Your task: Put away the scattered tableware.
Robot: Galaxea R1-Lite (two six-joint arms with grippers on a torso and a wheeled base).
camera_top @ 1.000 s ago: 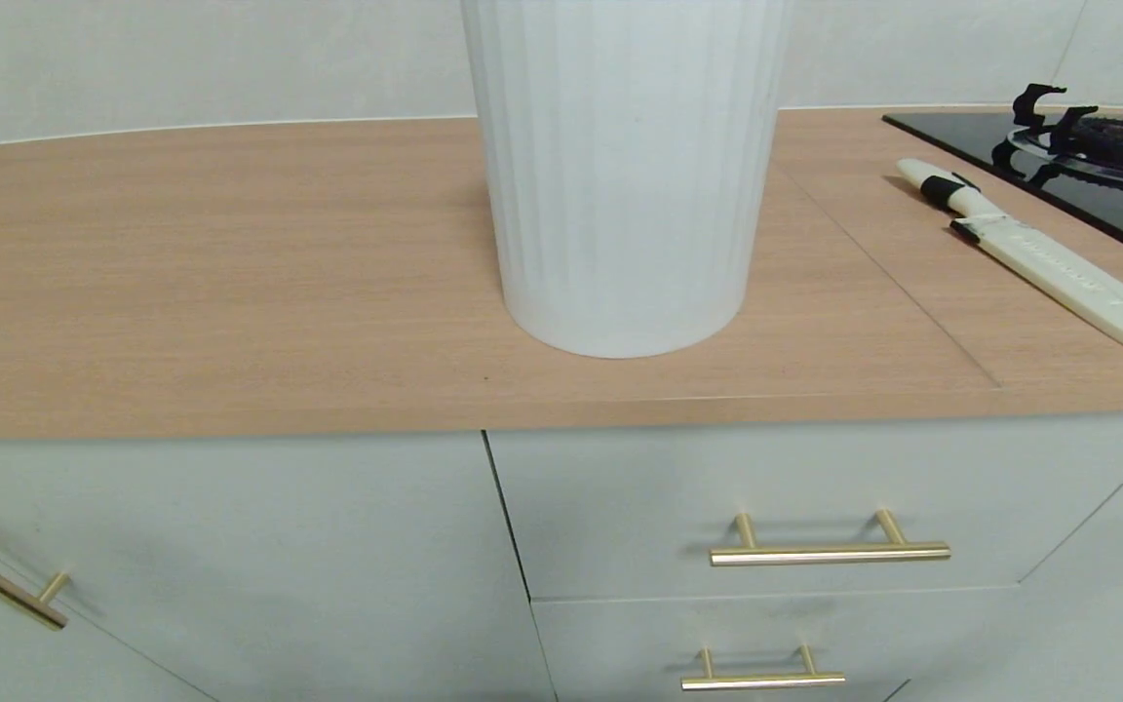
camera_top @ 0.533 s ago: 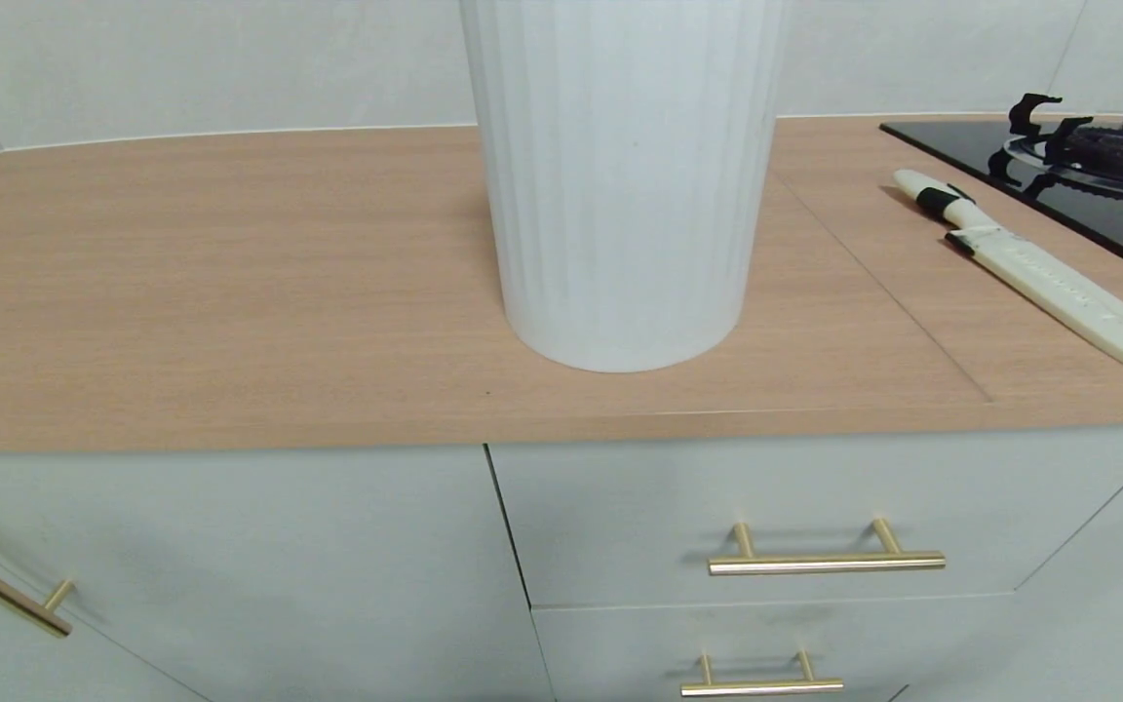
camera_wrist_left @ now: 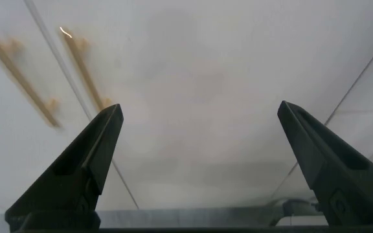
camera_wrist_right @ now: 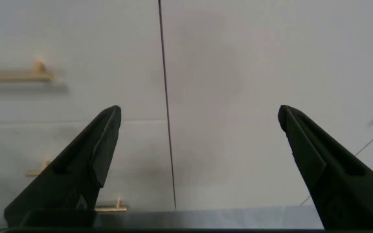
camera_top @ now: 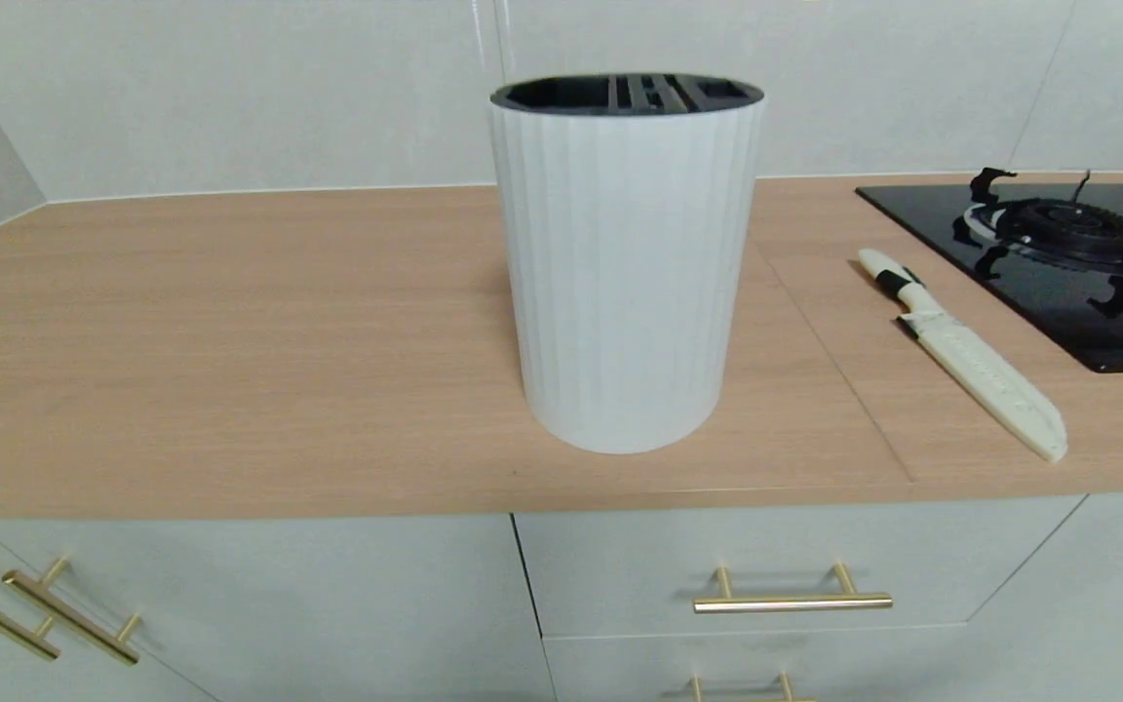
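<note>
- The cream-white kitchen knife with a black band on its handle (camera_top: 971, 370) lies flat on the light wooden worktop (camera_top: 230, 341). It is angled, with the handle toward the back wall and the blade tip close to the front edge.
- It sits between the tall white ribbed cylindrical knife holder with a black slotted top (camera_top: 620, 273) and the black glass gas hob (camera_top: 1029, 292). It is near the hob's edge and apart from the holder.
- The holder stands upright near the worktop's front edge. Its slots face up and look unfilled, so it is probably where the knife belongs.
- The knife lies flat with bare wood all round it, so a grasp from above at the handle looks workable (the blade end offers little to grip).
- The blade tip near the front edge is the risk, since a nudge outward could push it off.
- There is open worktop between knife and holder, crossed only by a thin seam. The hob's black burner grate (camera_top: 1068, 229) stands on the far side, away from that path.
- The left end effector (camera_wrist_left: 199, 109) is spread wide and holds nothing. It faces the pale grey cupboard fronts (camera_wrist_left: 199, 65) with their brass bar handles (camera_wrist_left: 83, 65), below worktop level.
- The right end effector (camera_wrist_right: 198, 110) is likewise wide apart and bare, facing drawer fronts.
- Both arms would have to rise above the worktop before any grasp.
</note>
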